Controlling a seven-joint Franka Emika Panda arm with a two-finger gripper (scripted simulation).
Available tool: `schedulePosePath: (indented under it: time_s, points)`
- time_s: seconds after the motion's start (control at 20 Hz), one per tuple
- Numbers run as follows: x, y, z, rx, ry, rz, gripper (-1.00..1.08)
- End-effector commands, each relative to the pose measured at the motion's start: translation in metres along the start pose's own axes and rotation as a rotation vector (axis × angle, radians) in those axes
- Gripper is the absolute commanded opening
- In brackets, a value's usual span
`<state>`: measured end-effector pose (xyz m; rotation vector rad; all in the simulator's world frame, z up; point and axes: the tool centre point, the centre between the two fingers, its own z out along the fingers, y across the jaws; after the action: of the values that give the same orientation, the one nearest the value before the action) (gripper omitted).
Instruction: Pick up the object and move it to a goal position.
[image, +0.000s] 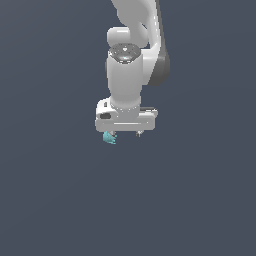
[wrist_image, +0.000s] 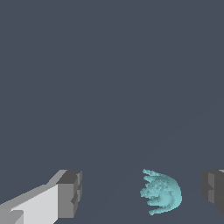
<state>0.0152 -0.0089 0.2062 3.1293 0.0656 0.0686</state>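
Hovering with my claw (wrist_image: 142, 194) wide open, the blob (wrist_image: 161, 197) sat between the fingers (wrist_image: 70, 192) — looked light, stiff, jagged — I'd have pinched its rounded middle, not the spikes.

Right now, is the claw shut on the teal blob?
No. In the wrist view the teal blob sits between the claw's spread fingers, touching neither.

The white-grey arm (image: 131, 55) reaches straight down, its wrist vertical and the broad hand level. The gripper (wrist_image: 142, 193) points downward with its jaws spread wide apart; the dark fingertips (wrist_image: 70, 193) stand parallel and grip nothing.
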Motion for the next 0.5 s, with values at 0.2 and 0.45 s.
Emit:
schedulePosePath:
  time_s: [0.2, 0.45]
  points:
    - [-0.014, 0.014, 0.019, 0.002, -0.007, 0.016, 1.0]
    - [-0.037, 0.034, 0.046, 0.006, -0.017, 0.041, 1.0]
